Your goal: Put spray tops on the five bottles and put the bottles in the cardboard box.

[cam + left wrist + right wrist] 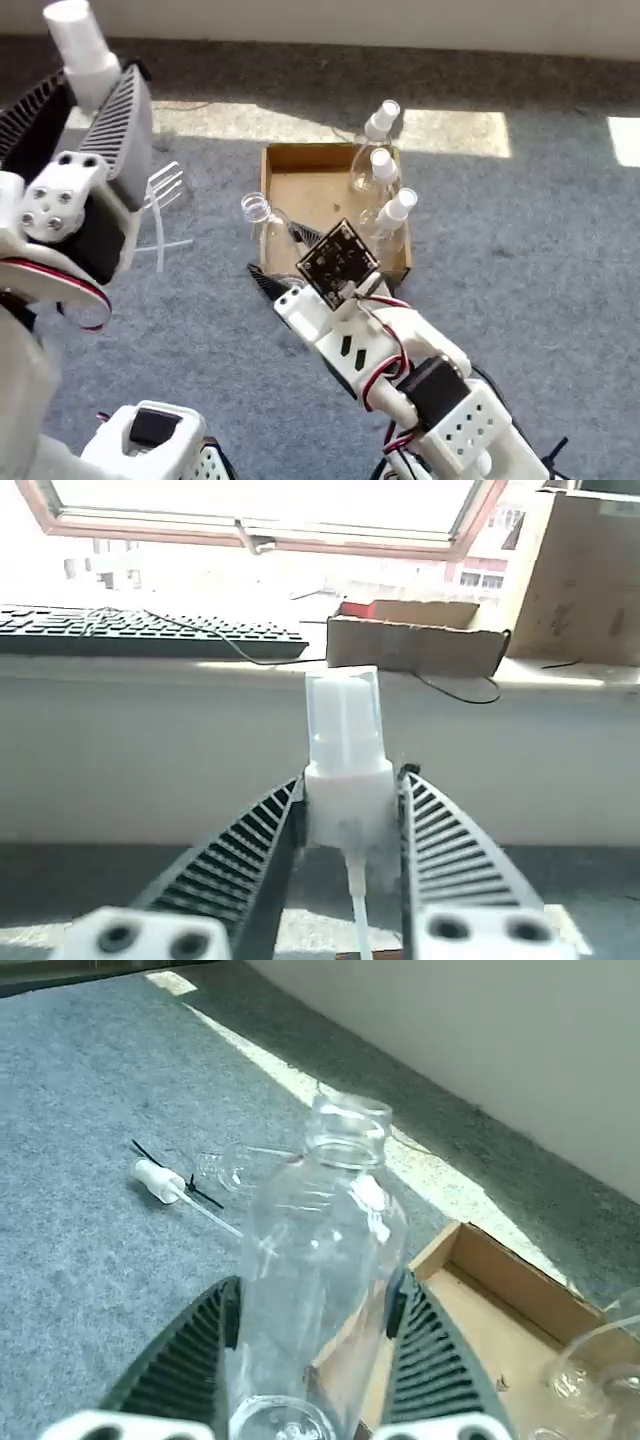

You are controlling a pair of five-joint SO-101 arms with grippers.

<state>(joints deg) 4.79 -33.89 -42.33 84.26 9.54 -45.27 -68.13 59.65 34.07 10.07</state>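
Note:
My left gripper (350,790) is raised at the left of the high view (90,85), shut on a white spray top (345,750) whose thin tube hangs down between the fingers. My right gripper (312,1300) is shut on a clear, uncapped bottle (320,1240). In the high view that bottle (268,218) sits at the near-left edge of the cardboard box (310,190), mouth pointing away from the arm. Three bottles with spray tops (380,185) stand along the box's right side.
A loose spray top (160,1182) with its tube and another uncapped bottle (240,1165) lie on the grey carpet left of the box. A wall runs along the far side. Open carpet lies right of the box.

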